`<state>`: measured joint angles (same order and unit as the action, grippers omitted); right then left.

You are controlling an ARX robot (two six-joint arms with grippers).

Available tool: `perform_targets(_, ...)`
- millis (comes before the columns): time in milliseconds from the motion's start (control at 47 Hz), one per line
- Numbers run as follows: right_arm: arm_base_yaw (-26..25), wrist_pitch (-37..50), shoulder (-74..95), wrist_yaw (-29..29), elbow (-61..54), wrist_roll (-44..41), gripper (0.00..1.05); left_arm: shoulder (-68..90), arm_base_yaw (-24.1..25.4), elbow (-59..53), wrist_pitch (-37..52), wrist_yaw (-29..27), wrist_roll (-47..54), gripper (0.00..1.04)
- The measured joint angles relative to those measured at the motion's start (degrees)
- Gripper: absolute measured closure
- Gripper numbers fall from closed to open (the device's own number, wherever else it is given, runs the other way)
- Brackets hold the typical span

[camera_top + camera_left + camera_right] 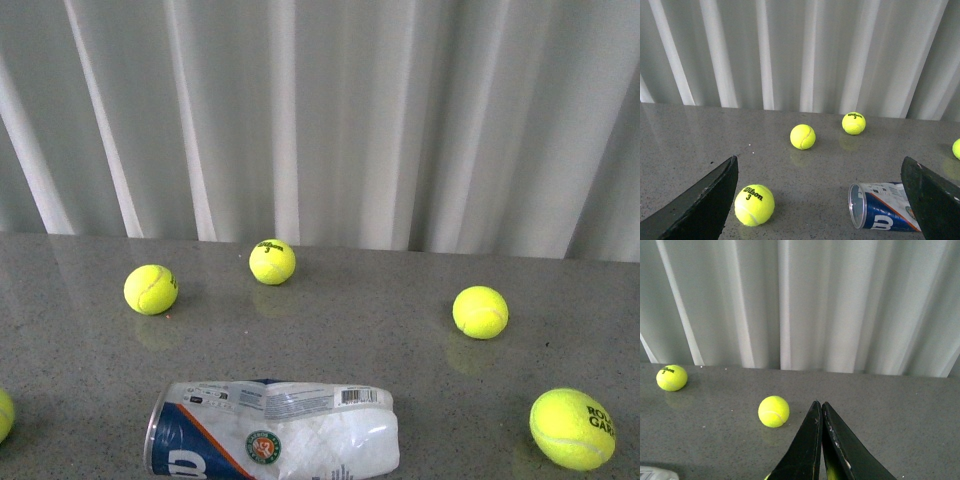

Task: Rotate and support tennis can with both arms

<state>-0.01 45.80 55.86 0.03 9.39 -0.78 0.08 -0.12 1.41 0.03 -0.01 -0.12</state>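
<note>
The tennis can (272,429) lies on its side on the grey table at the front, its open rim toward the left and its white-blue label with the round green logo facing up. It also shows in the left wrist view (880,213), partly behind one black finger (932,200). My left gripper (820,200) is open, its fingers wide apart above the table, with the can's rim between them and apart from both. My right gripper (820,407) is shut and empty, away from the can. A corner of the can (655,474) shows in the right wrist view. Neither arm shows in the front view.
Several yellow tennis balls lie loose on the table: one (151,289) at the left, one (272,262) at the back, one (480,311) at the right, one (572,428) at the front right. A Wilson 3 ball (754,204) sits by the left gripper's other finger. White curtains hang behind.
</note>
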Motion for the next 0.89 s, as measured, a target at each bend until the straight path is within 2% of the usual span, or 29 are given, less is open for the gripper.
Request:
perform_targets(362, 0.0, -8.0, -13.8, -0.1, -5.8, 0.1, 1.01, 0.0, 0.0, 0.0, 0.0, 0.0, 0.0, 0.07)
perform_targets(511, 0.0, -7.0, -15.8, 0.0, -8.7, 0.1, 1.01, 0.0, 0.0, 0.0, 0.0, 0.0, 0.0, 0.07)
perform_targets(894, 0.0, -19.0, -28.8, -0.1, -9.1, 0.2, 1.01, 0.0, 0.0, 0.0, 0.0, 0.0, 0.0, 0.07)
